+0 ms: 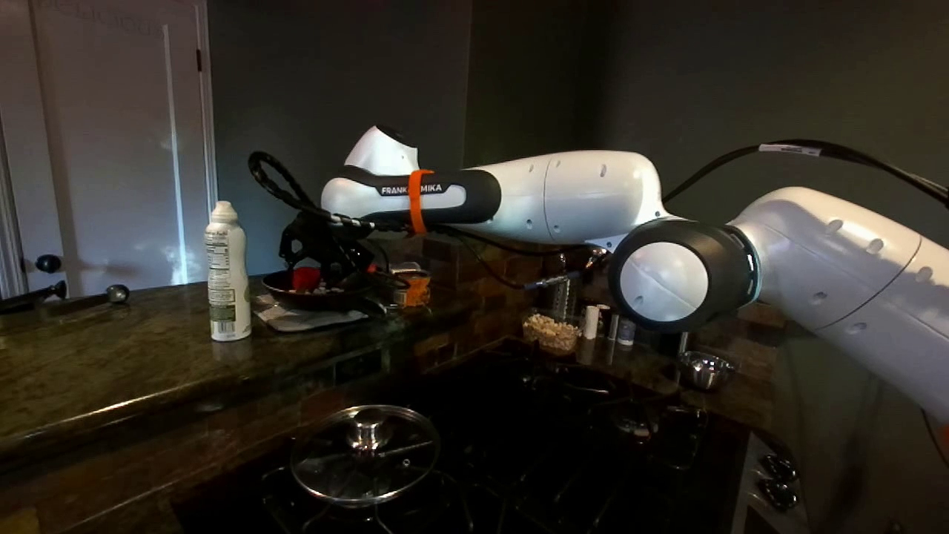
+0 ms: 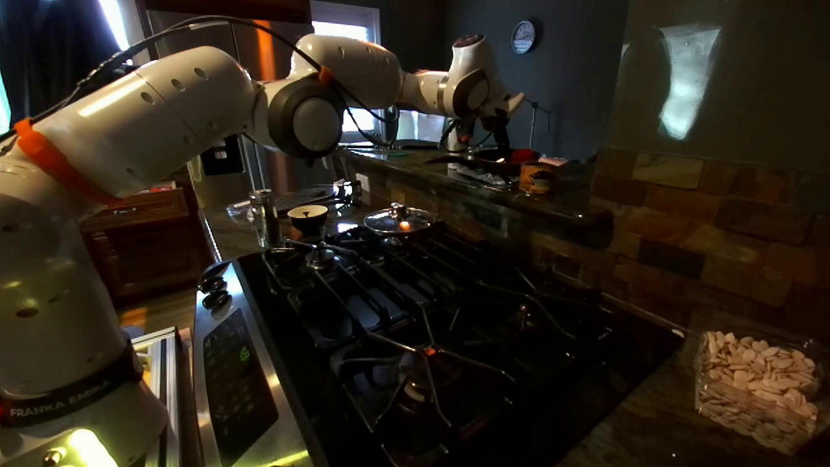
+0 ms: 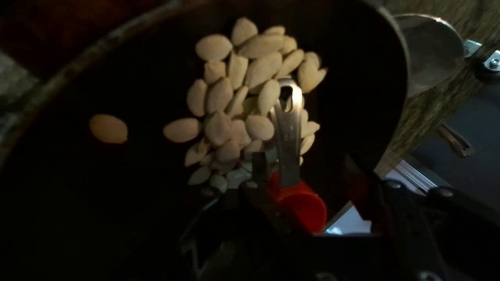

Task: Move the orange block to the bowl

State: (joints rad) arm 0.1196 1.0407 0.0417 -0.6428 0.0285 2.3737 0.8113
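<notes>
Here's the measuring cup [image 3: 302, 205], bright red-orange and chunky, its round hollow end facing us in the wrist view, a metal strip [image 3: 288, 136] with a looped tip reaching from it among pale seeds [image 3: 218, 128]! In both exterior views it's at the dark pan [image 1: 319, 300], back from the near edge of the counter [image 1: 96, 363]; whether it touches the pan's floor, we can't tell.

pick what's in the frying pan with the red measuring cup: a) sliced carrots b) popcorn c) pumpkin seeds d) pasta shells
c, since the wrist view shows flat, pale pumpkin seeds piled in the frying pan, the metal handle of the red measuring cup among them.
</notes>
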